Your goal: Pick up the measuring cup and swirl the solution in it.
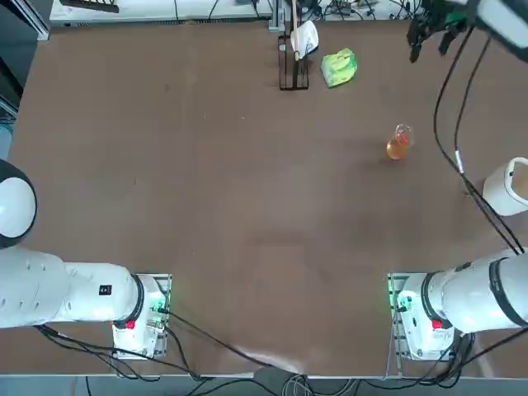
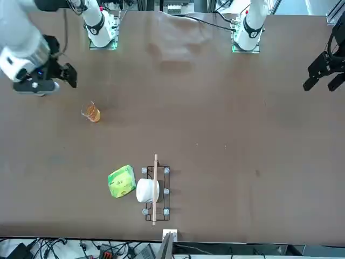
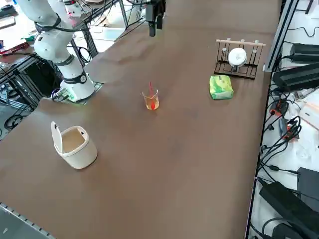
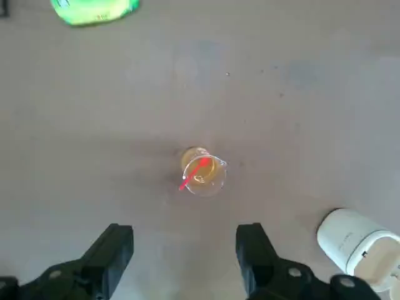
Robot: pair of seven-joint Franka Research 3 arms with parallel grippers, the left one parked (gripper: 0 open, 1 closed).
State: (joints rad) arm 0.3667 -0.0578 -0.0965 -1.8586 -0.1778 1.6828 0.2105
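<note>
The wide brown table [image 1: 206, 206] carried everything in the scene. Above it, the white right arm [image 1: 483, 293] reached from its base and held the black two-finger right gripper [image 4: 184, 250] high in the air, with nothing between its fingers; the jaws stood wide apart and released.

The large white opaque cup [image 3: 76, 145] with a raised flap stood on the table beside the gripper, on the side towards the arm's base and near the table's edge. It was well apart from the other things.

A dark wire rack [image 2: 156, 189] with a pale wooden rod stood far from the gripper, at the table's far edge from the robot, and a white round thing [image 2: 146, 190] sat in it. Just beside the rack lay the green lumpy thing [image 1: 339, 67], also far from the gripper.

The measuring cup [image 4: 202, 170], a small clear glass vessel, stood upright on the table below the gripper and a little ahead of its fingertips, not touched by them. The orange-amber solution [image 3: 152, 104] filled its lower part. A thin red stick [image 4: 194, 173] leaned inside the vessel, with its top rising over the rim.
</note>
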